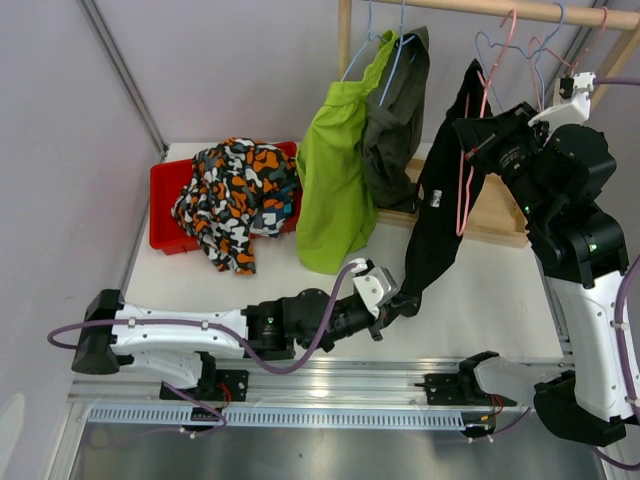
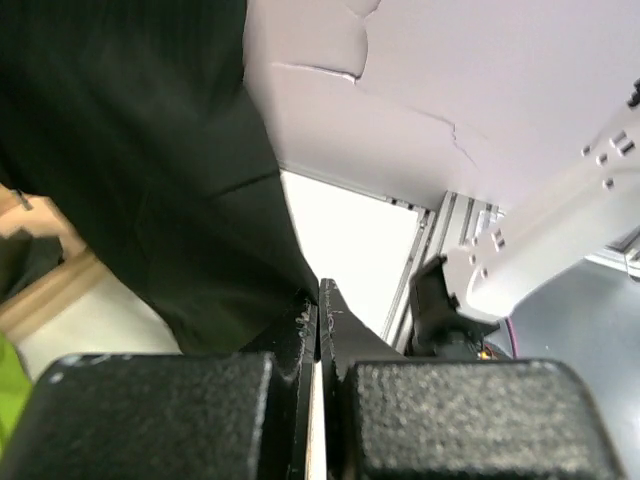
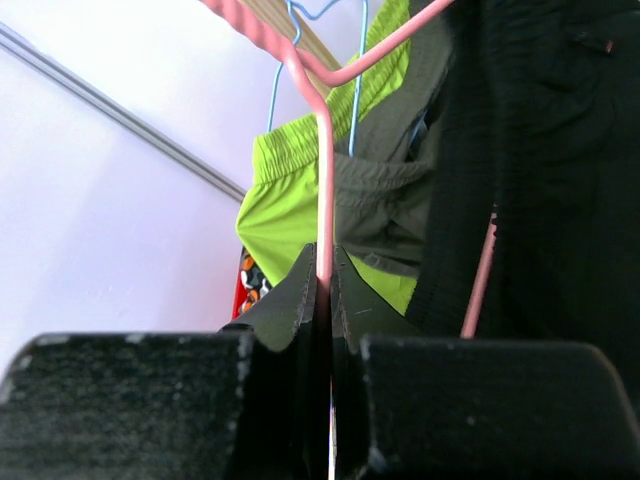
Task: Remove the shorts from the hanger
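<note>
Way off to the left of the left claw (image 1: 405,300): red bin (image 1: 160,205) on the bench (image 1: 490,290), with the orange-black-white patterned shorts (image 1: 232,185) heaped in and spilling over the front rim. Bit of teal-ish fabric (image 1: 268,216) tucked into the pile's right side. Probably a second pair, can't say for sure. So one off, maybe two.

Up and behind the left claw: lime green shorts (image 1: 335,185) and dark grey-olive shorts (image 1: 395,120), both still on blue hangers (image 1: 371,30) from the wooden rail (image 1: 500,8). Not dealt with yet.

Left claw pressed shut on the bottom hem of the black shorts (image 1: 445,190), fabric stretched on a diagonal up toward the right claw (image 1: 470,148). Right claw clamped on the wire of the pink hanger (image 1: 463,200), dead obvious in the wrist view. Top end of the black pair up by that hanger, seemingly not free of it yet.

Right of the right claw: a few bare hangers (image 1: 540,60) on the rail.

Guessing about a third done, black pair mid-removal, two full pairs left after that.
</note>
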Robot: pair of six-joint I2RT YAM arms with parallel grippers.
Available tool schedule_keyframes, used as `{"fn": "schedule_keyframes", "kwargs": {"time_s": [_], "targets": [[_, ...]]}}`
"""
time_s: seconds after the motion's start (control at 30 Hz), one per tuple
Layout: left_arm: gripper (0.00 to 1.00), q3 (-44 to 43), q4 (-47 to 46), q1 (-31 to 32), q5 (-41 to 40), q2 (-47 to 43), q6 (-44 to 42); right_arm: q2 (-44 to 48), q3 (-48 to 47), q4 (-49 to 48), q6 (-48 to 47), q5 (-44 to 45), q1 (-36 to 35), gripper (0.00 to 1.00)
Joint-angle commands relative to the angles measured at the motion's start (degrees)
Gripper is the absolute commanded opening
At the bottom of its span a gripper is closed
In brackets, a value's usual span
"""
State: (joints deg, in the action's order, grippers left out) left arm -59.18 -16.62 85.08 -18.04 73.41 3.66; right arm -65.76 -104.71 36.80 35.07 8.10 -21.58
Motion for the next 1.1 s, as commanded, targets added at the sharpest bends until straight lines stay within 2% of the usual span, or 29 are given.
{"fn": "schedule_keyframes", "kwargs": {"time_s": [0.0,0.17,0.3,0.4,0.43,0.47,0.5,0.53,0.57,0.6,0.63,0.7,0.73,0.8,0.83,0.87,0.9,0.93,0.97,1.03,1.07], "targets": [[0.00,1.26,-1.84,0.88,-6.39,-0.99,1.71,2.20,-1.65,-6.38,1.13,1.57,-0.04,0.00],[0.00,0.37,-0.43,2.28,-9.29,3.85,-2.26,1.52,-4.79,-5.16,2.02,1.04,-0.04,0.00],[0.00,7.30,-2.97,2.99,-12.52,3.15,2.13,-3.67,-18.14,1.42,-0.09,0.17,0.05,0.00],[0.00,3.40,0.86,0.63,-16.32,3.67,1.79,-5.61,-26.41,8.01,3.23,-5.44,-0.04,0.00],[0.00,1.54,2.98,-3.13,-15.02,4.63,1.44,-5.61,-28.78,12.99,7.51,-7.38,-0.04,0.00],[0.00,-4.13,5.09,-5.08,-13.96,6.03,0.31,-3.70,-27.67,14.34,9.56,-14.36,-0.04,0.00],[0.00,-7.32,7.37,-7.19,-12.73,9.79,-0.58,-1.50,-24.70,14.53,11.32,-17.38,-0.04,0.00],[0.00,-17.80,11.66,-10.08,-11.76,12.00,-1.72,1.74,-20.41,12.62,13.08,-19.76,0.05,0.00],[0.00,-21.21,13.27,-11.24,-11.75,13.94,-4.42,9.43,-9.83,10.95,16.31,-21.35,-0.04,0.00],[0.00,-24.72,14.67,-12.47,-11.49,16.04,-6.19,13.25,-5.55,9.97,17.56,-20.85,0.05,0.00],[0.00,-36.33,19.39,-15.09,-10.10,20.42,-7.34,16.24,-2.81,11.53,18.10,-19.89,0.14,0.00],[0.00,-45.19,25.29,-18.44,-7.81,25.97,-7.09,20.30,-1.81,19.05,18.37,-18.56,0.23,0.00],[0.00,-56.20,31.94,-21.50,-7.27,32.61,-6.83,20.58,-2.34,20.93,18.19,-19.51,0.23,0.00],[0.00,-80.96,39.53,-24.33,-6.13,40.46,-6.21,20.49,-3.83,23.92,18.11,-24.50,0.93,0.00],[0.00,-87.19,45.39,-26.35,-6.04,47.46,-6.47,20.06,-4.45,26.20,17.76,-25.84,1.54,0.00],[0.00,-95.60,46.58,-27.24,-5.87,48.92,-6.47,19.79,-5.15,27.53,17.14,-26.55,3.28,0.00],[0.00,-92.90,45.29,-28.20,-5.34,47.37,-6.13,19.44,-6.90,30.41,15.05,-26.90,4.00,0.00],[0.00,-89.39,41.71,-29.43,-5.16,41.44,-5.34,18.48,-7.79,31.83,13.55,-26.21,4.53,0.00],[0.00,-78.92,40.19,-29.62,-7.07,37.90,-5.42,17.86,-8.23,33.33,12.06,-25.25,4.79,0.00],[0.00,-72.60,37.82,-29.53,-9.11,31.22,-5.33,16.72,-6.84,34.31,8.10,-21.22,4.62,0.00],[0.00,-66.74,37.37,-29.44,-9.81,24.22,-4.98,16.45,-5.70,33.96,6.95,-19.63,4.36,0.00]]}}
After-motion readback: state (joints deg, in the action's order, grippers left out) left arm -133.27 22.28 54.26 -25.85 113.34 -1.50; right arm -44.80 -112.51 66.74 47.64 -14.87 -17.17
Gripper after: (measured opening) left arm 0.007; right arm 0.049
